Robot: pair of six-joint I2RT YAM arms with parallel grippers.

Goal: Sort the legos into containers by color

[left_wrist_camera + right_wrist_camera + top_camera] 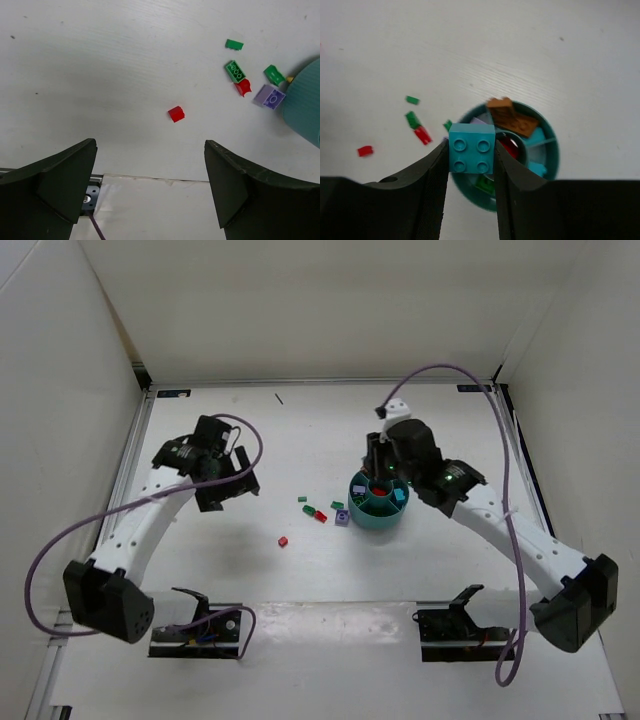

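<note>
holding: right pincer [471,150] is clamped on a teal brick [472,155], four studs toward the wrist camera, one finger flat against each side.
right arm pose: reaches from its base at the near right, up and leftward, wrist hanging over the bowl [551,150]; the held brick sits above the bowl's left part.
left arm pose: bent out over the left half of the table [260,430], well apart from the bowl; left pincer [150,150] gapes wide, nothing between its fingers.
bowl contents: brown brick [512,116] in the far wedge, tilted against the rim; red piece [509,146] in the centre cup; green piece [484,184] in a near wedge; pale blue piece [538,168] in a right-hand wedge.
on the table, left of bowl: purple brick [270,96] just beside the bowl wall; studded green brick [236,71] right against a small red brick [243,87]; two other green bricks [274,74] nearby; lone red brick [175,114] farther off toward the left arm.
hard to make out: the teal brick and fingers cover the bowl's left wedges; yellow sliver [289,79] at the bowl wall, shape unclear; bowl cut off at the edge of the left wrist view.
</note>
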